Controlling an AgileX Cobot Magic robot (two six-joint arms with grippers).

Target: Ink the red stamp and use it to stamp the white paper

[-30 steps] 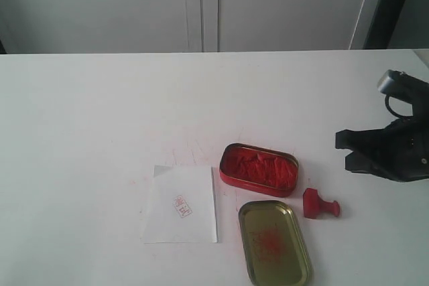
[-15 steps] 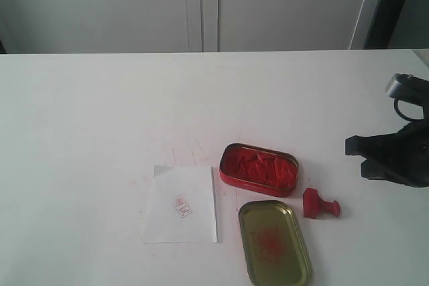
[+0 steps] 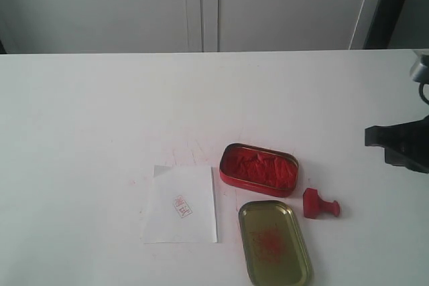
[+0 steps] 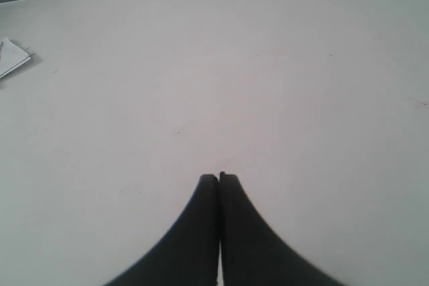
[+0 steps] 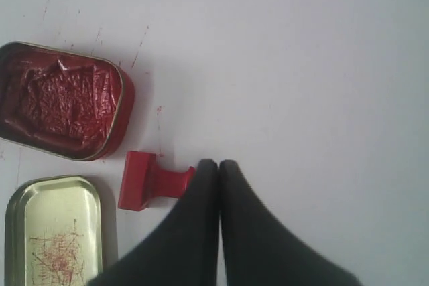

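Observation:
The red stamp (image 3: 320, 205) lies on its side on the table, just right of the ink tin; the right wrist view shows it too (image 5: 149, 181). The white paper (image 3: 179, 204) lies flat to the left of the tin and carries a small red stamped mark. My right gripper (image 3: 374, 140) hangs at the right edge of the exterior view, up and to the right of the stamp; in its wrist view it (image 5: 218, 163) is shut and empty. My left gripper (image 4: 218, 177) is shut over bare table, outside the exterior view.
The open red ink tin (image 3: 259, 169) holds red ink paste. Its gold-coloured lid (image 3: 274, 242) lies open side up near the front edge. A corner of paper (image 4: 12, 57) shows at the edge of the left wrist view.
My right gripper has drawn back to the right, away from the stamp and tin. Stamp, paper, tin and lid have not moved.

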